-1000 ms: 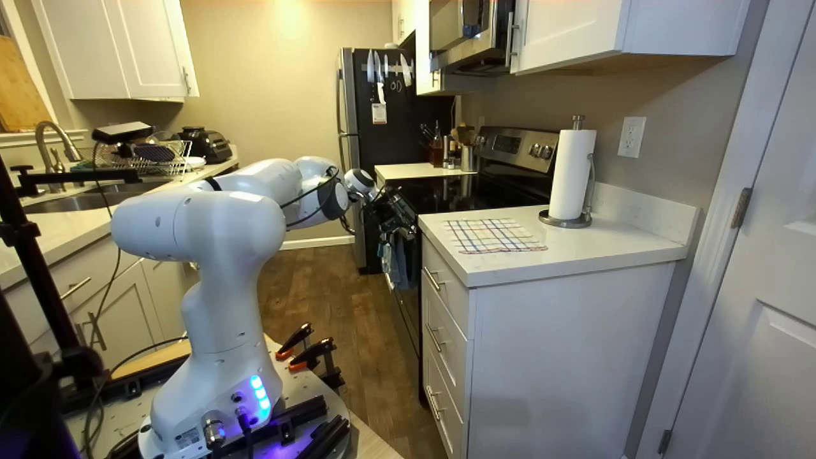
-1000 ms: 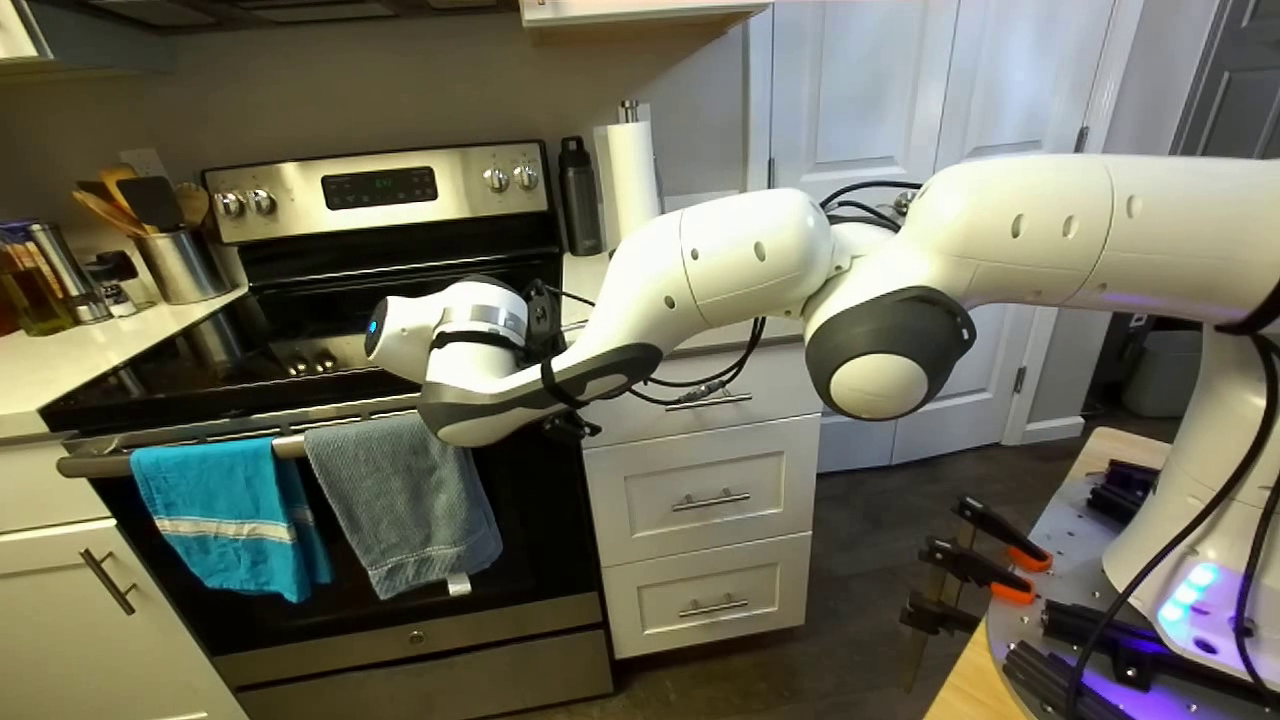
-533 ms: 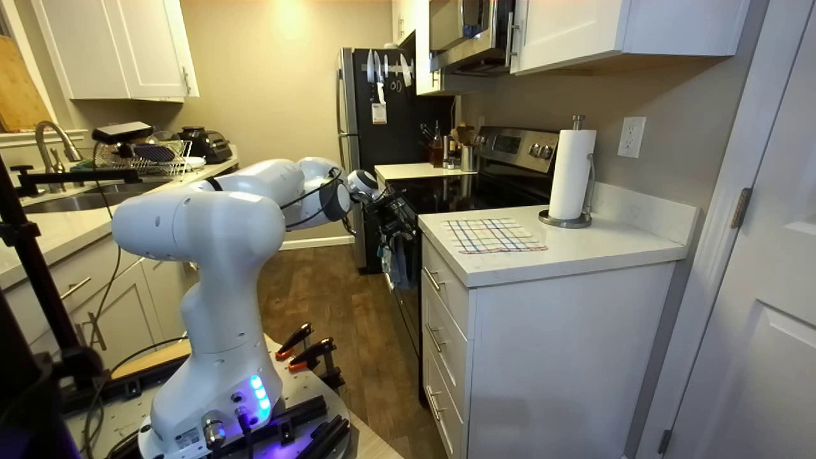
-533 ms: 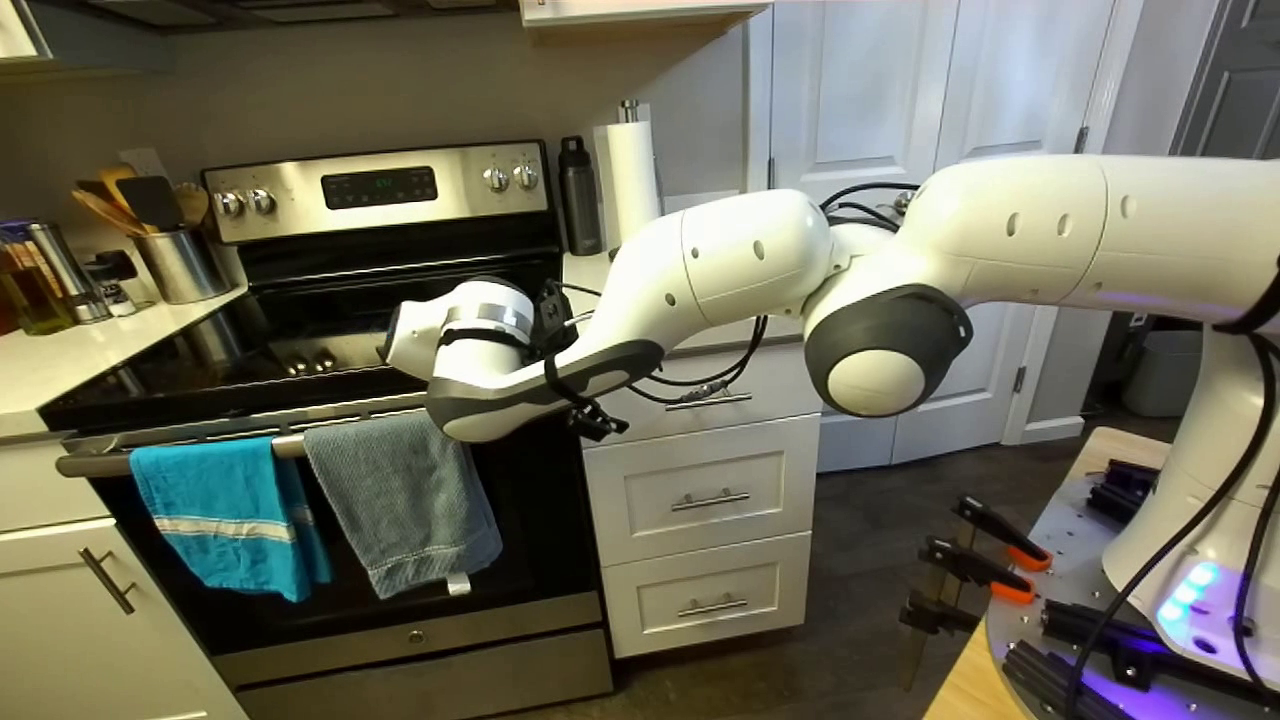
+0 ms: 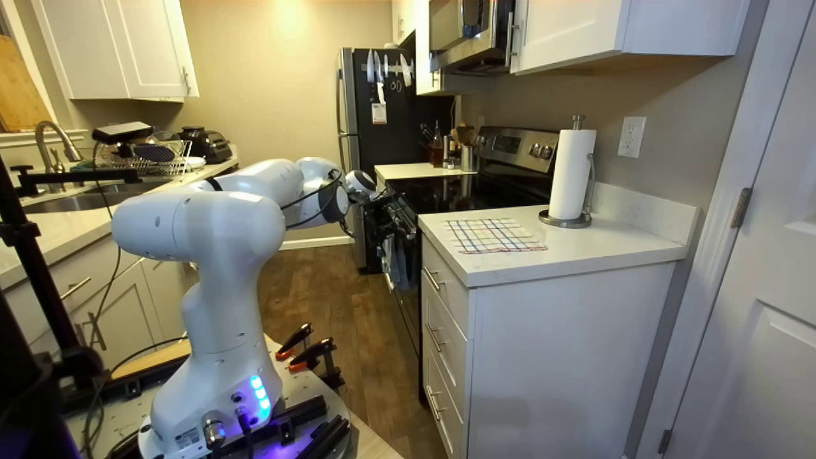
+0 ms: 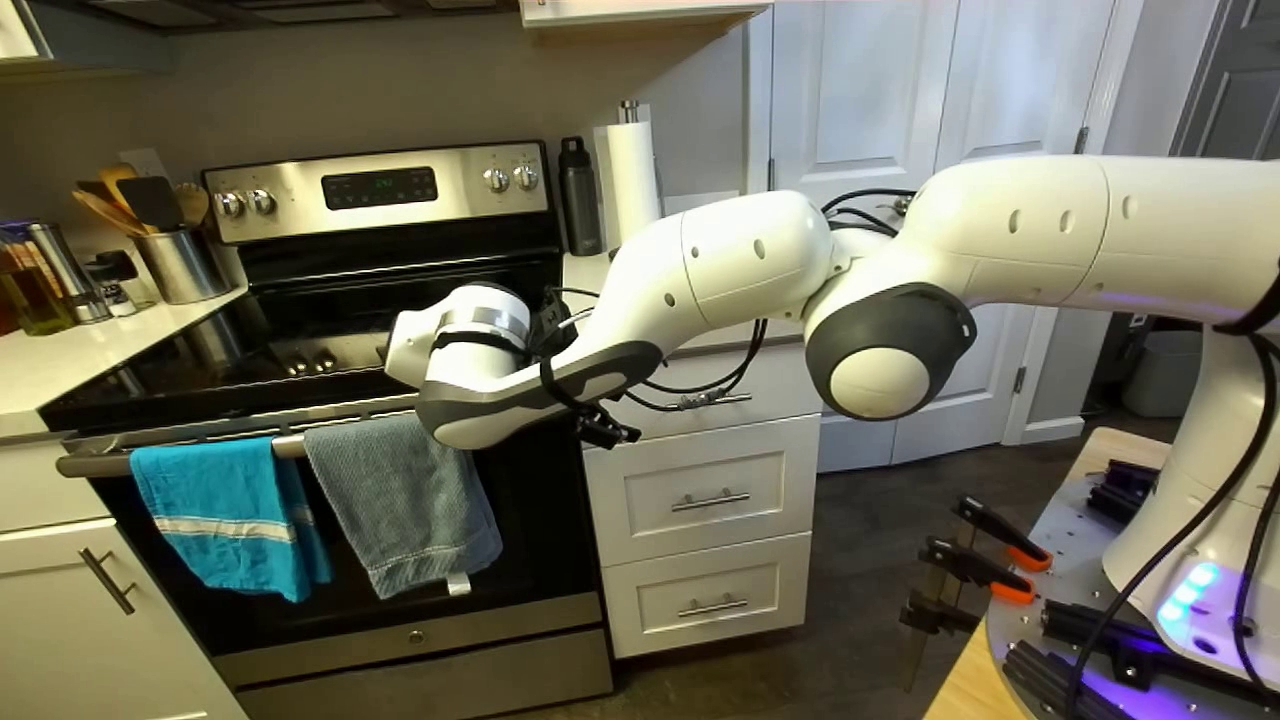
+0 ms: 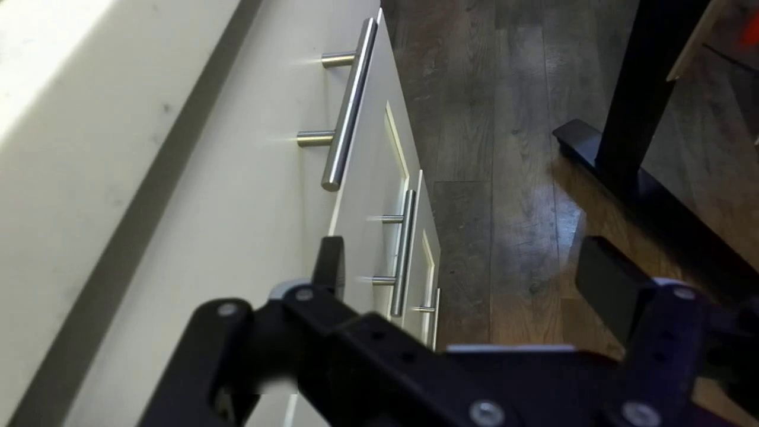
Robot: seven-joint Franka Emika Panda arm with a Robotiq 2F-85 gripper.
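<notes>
My gripper is open in the wrist view, with nothing between its two black fingers. It points down beside a white drawer cabinet. The top drawer's steel bar handle is above and left of the fingers in this picture. The middle drawer's handle shows beyond, between the fingers. The bottom handle is partly hidden. In an exterior view the gripper is a dark shape at the counter's front edge. In an exterior view only a black part of the gripper shows; the white wrist hides the rest.
A checkered cloth and paper towel roll are on the white counter. A blue towel and grey towel hang on the oven handle beside the arm. A black table leg stands on the wood floor.
The wrist has turned slightly, and the gripper's black part has moved to the right, toward the top drawer's handle, in an exterior view. The drawers and towels look unchanged.
</notes>
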